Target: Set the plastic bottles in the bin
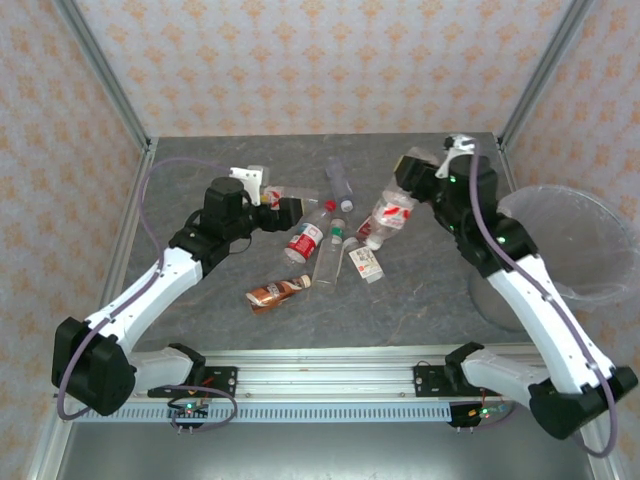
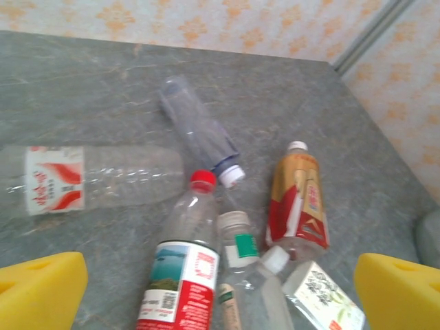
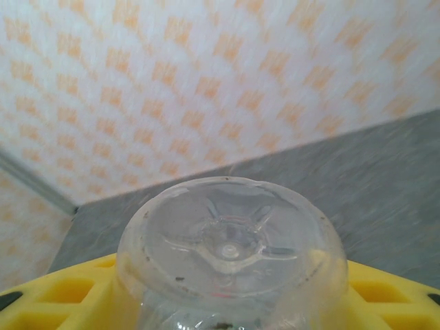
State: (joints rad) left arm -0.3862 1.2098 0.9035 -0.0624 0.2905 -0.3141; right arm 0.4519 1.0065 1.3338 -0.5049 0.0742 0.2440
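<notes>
Several plastic bottles lie in a loose pile mid-table. My left gripper (image 1: 288, 210) (image 2: 220, 292) hovers open just left of them, its yellow fingers (image 2: 38, 292) wide apart with nothing between. In front of it lie a red-capped bottle (image 2: 182, 268) (image 1: 305, 238), a clear green-labelled one (image 2: 237, 244), a white-labelled one (image 2: 320, 295), a red-and-gold one (image 2: 297, 199) and a purplish one (image 2: 199, 130). A brown-labelled bottle (image 1: 278, 292) lies nearer the arms. My right gripper (image 1: 408, 172) (image 3: 227, 295) is raised over the pile's back right, shut on a clear bottle (image 3: 230, 240) seen base-on. The bin (image 1: 590, 292) stands at the right.
Another clear bottle with a red-and-white label (image 2: 89, 180) lies apart, left of the pile. Patterned walls and metal corner posts (image 1: 105, 75) close in the table's back and sides. The grey tabletop (image 1: 200, 290) is bare in front of the left arm.
</notes>
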